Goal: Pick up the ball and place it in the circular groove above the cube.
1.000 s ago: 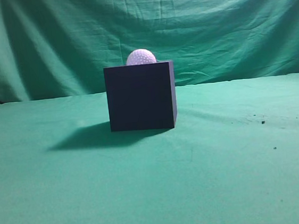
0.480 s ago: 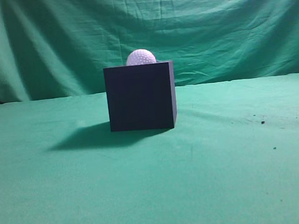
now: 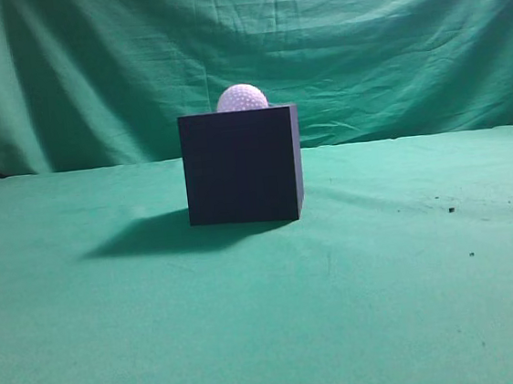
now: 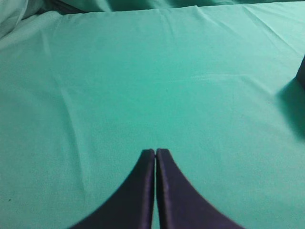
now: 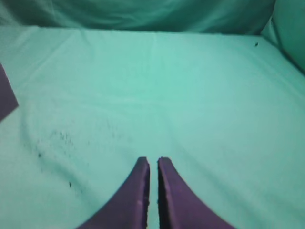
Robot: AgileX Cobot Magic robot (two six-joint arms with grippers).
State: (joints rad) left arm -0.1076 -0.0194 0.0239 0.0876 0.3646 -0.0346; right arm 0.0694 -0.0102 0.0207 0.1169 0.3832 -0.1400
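No readable text or markings anywhere.

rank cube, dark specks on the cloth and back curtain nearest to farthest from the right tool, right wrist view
1. dark specks, low, just ahead-left of the right tool
2. cube, corner at the left edge
3. back curtain, across the top

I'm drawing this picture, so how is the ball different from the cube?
The ball is white, while the cube is dark navy-black. The ball is round and dimpled; the cube has flat, plain faces and sharp edges. The ball is much smaller than the cube. The ball sits in the open top of the cube; the cube stands on the green cloth. Neither is held by a gripper.
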